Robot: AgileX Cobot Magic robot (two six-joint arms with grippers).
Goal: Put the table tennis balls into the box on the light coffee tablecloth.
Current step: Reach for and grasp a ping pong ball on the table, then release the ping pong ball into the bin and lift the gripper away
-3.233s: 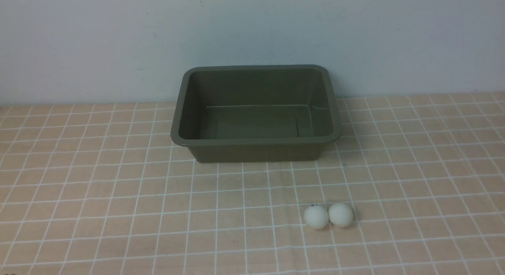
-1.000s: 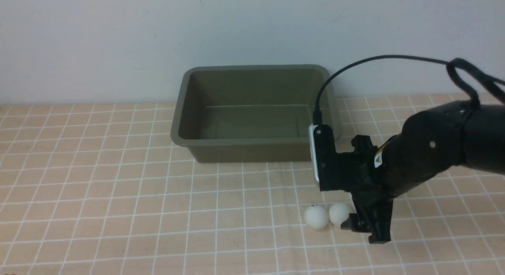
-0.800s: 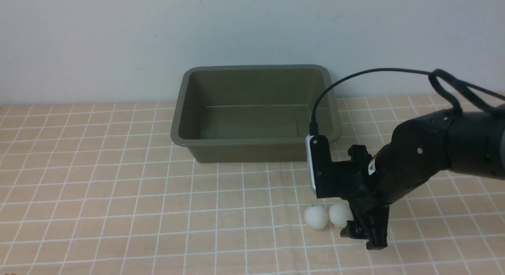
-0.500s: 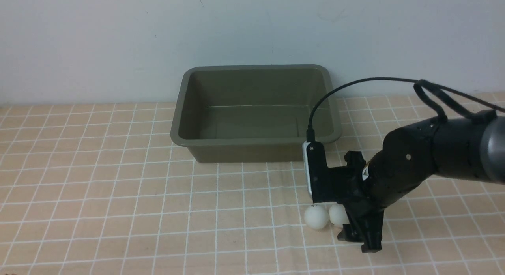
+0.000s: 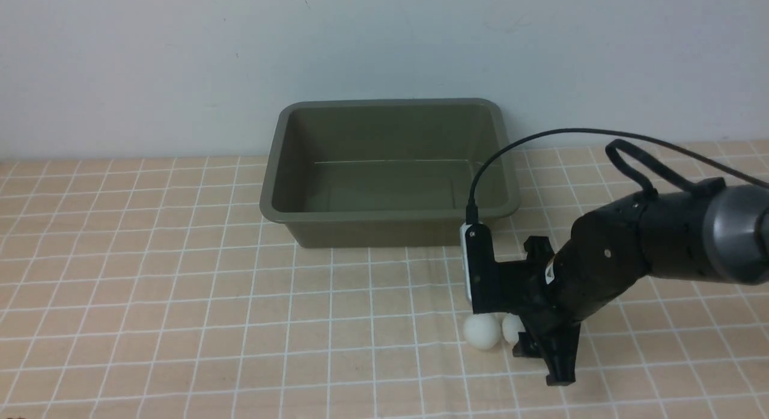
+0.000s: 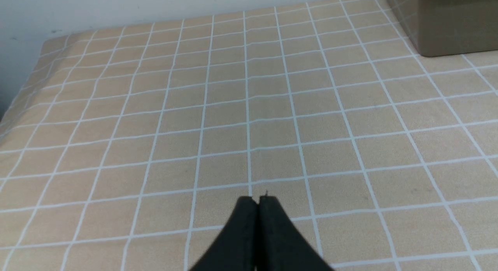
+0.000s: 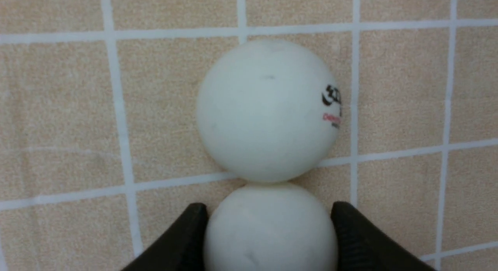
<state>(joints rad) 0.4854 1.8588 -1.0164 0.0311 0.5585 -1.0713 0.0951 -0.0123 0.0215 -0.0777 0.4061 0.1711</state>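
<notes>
Right gripper (image 7: 268,208) fingers clasp a small white matte ball (image 7: 269,240) touching the logo-printed white ball (image 7: 266,109) on peach-tan gridded cloth (image 7: 58,107). Left gripper (image 6: 256,203) fingers are closed.

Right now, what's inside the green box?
Only bare floor and walls show in the box; no ball is inside. Both table tennis balls lie on the tablecloth in front. The near wall's inner face is hidden behind its rim.

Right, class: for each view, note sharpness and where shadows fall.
Front view: soft, even light; the olive-green plastic tub leaves only a thin shadow on the peach-tan checked cloth. Left wrist view: grid lines crisp, left gripper a flat black shape. Right wrist view: the plain white ball in the right gripper looks slightly soft; the printed white ball has blurred lettering.
</notes>
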